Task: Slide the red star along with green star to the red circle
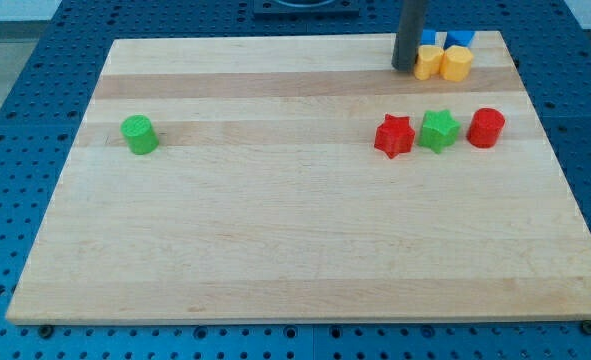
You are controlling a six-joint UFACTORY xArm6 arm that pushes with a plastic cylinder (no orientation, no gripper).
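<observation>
Sitting near the view's top right, my tip is touching nothing, just left of two yellow blocks and two blue blocks; no claw, just a bare rod. Red plastic star, green plastic star, red plastic cylinder are lining up in a row. Probably light, rigid, sliding easily; pushing from the red star's left side seems best. Green cylinder is sitting far left on the wooden board.

The pale wooden tabletop carries a green cylinder alone at the left. At the right, a red star, green star and red circle sit in a row. Far right, two yellow blocks lie before two blue blocks.
</observation>
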